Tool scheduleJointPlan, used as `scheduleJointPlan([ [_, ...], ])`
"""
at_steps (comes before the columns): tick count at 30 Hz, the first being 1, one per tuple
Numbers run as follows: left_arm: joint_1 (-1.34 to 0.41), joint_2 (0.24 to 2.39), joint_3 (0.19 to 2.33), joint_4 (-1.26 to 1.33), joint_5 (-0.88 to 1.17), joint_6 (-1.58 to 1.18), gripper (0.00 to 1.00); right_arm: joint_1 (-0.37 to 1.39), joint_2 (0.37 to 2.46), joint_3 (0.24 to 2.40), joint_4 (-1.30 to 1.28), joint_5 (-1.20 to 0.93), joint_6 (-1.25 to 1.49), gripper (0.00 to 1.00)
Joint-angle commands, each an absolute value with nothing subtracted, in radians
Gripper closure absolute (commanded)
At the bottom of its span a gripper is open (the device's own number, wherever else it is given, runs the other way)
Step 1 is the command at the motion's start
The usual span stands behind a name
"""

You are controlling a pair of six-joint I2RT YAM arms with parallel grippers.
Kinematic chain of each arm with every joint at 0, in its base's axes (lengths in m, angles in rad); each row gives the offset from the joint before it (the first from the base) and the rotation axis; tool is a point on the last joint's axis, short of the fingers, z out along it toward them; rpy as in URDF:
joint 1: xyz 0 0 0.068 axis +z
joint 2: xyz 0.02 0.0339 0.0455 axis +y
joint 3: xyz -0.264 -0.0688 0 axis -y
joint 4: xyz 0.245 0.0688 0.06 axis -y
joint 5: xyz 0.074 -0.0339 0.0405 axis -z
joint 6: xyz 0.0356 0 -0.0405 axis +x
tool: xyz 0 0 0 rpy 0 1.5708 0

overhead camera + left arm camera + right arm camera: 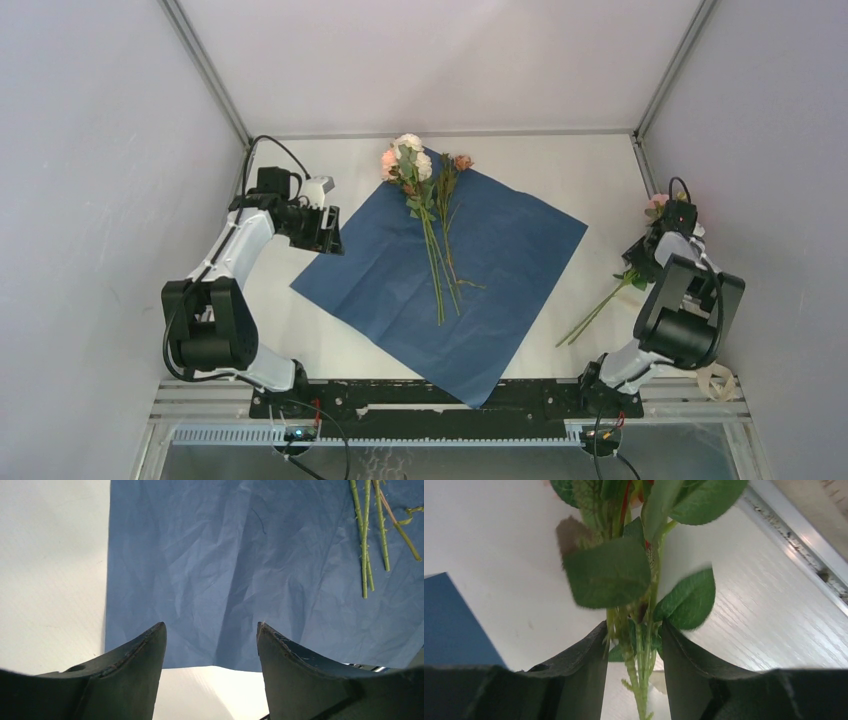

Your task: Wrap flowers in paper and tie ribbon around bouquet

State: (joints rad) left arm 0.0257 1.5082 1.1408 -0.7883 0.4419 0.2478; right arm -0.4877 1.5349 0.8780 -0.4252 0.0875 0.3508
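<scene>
Gathering step: the flowers (430, 230) are lying on the paper (500, 260). Right of the paper, the right gripper (634, 623) is straddling a stray flower (600, 308), jaws narrow; whether it is gripping, I cannot tell. The left gripper (210, 625) is hovering wide open at the paper's left corner. Next, that stray flower probably needs lifting onto the paper.

The left hand (211, 626), spread wide, hovers at the paper (225, 570) edge; flower stems (365, 540) beyond.

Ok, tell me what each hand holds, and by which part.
Left hand: nothing, open over the paper. Right hand: straddles a flower at the stem, among its leaves; grip cannot be told.
</scene>
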Motion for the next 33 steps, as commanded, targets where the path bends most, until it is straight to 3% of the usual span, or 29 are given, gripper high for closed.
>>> scheduleJointPlan([
  [1, 0.025, 1.520, 1.119, -0.776, 0.479, 0.275, 0.28, -0.492, 1.620, 0.954, -0.392, 0.055, 0.334, 0.51],
  [6, 0.025, 1.525, 1.118, -0.776, 0.478, 0.276, 0.28, -0.486, 1.645, 0.985, -0.410, 0.068, 0.319, 0.89],
  [10, 0.025, 1.526, 1.120, -0.777, 0.477, 0.274, 0.28, -0.417, 1.544, 0.986, -0.427, 0.240, 0.274, 1.00],
  [17, 0.025, 1.521, 1.121, -0.780, 0.474, 0.273, 0.28, -0.311, 1.361, 1.026, -0.460, 0.402, 0.230, 0.98],
  [21, 0.026, 1.517, 1.120, -0.780, 0.477, 0.272, 0.29, -0.288, 1.327, 1.052, -0.493, 0.299, 0.199, 0.91],
  [24, 0.025, 1.516, 1.120, -0.780, 0.481, 0.270, 0.28, -0.242, 1.366, 1.059, -0.516, 0.172, 0.122, 0.89],
  [33, 0.025, 1.502, 1.118, -0.783, 0.486, 0.268, 0.28, -0.172, 1.661, 1.182, -0.609, 0.238, 0.017, 0.77],
])
